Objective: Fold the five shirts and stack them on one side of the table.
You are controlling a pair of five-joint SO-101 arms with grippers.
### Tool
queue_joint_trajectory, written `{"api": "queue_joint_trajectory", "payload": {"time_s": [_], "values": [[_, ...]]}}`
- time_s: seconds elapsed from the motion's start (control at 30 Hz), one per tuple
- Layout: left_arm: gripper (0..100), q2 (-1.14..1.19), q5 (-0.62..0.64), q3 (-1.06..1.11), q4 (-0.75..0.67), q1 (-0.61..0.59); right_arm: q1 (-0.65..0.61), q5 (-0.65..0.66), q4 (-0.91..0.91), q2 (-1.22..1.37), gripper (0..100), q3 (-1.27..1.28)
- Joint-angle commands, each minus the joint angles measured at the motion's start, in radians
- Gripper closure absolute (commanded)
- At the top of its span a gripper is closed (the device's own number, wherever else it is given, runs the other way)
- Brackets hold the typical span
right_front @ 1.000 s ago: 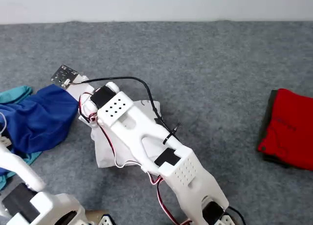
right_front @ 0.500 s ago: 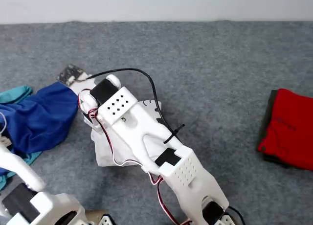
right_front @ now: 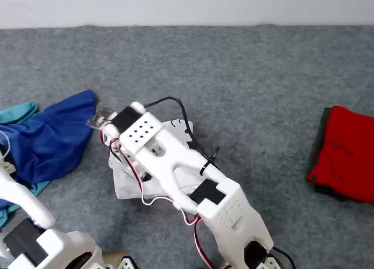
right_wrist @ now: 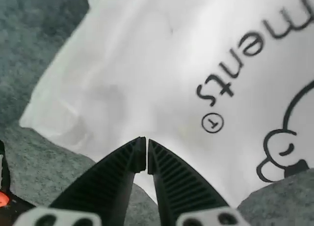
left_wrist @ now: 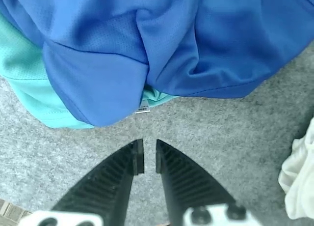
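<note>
Item: white shirt (right_wrist: 147, 64), mostly folded, left of centre on the surface (right_front: 251, 76), my right tool (right_wrist: 146, 152) pressed together and empty over it, my left tool (left_wrist: 145, 157) likewise closed near the blue shirt (left_wrist: 162, 44); step judged: late in its fold, the shirt already a small, flat bundle.

My high camera sits off my arms, above their bases, and looks down over the grey table (right_front: 263, 76) toward the far wall (right_front: 187, 6). My 2 wrist cameras each look along a claw. The one on my left claw (left_wrist: 145, 157) hangs near the blue shirt (left_wrist: 196, 39). The one on my right claw (right_wrist: 146, 155) is very close over the white shirt (right_wrist: 147, 64). All 3 views share the white shirt; the high and left wrist views share the blue shirt.
</note>
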Motion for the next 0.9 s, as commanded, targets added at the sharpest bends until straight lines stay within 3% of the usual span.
{"api": "queue_joint_trajectory", "payload": {"time_s": [0.0,0.23,0.6,0.87], "values": [[95,-0.043,-0.005,-0.005,-0.020,0.005,-0.059,0.009,-0.050,0.018,98.9,-0.002],[95,-0.046,-0.003,-0.007,-0.018,0.003,-0.194,0.006,-0.127,0.104,98.9,-0.021],[95,-0.043,-0.003,-0.007,-0.018,0.003,0.010,0.002,0.058,0.013,99.0,-0.279],[95,-0.048,-0.002,-0.007,-0.018,0.005,0.116,0.002,0.054,-0.197,99.0,0.041]]}}
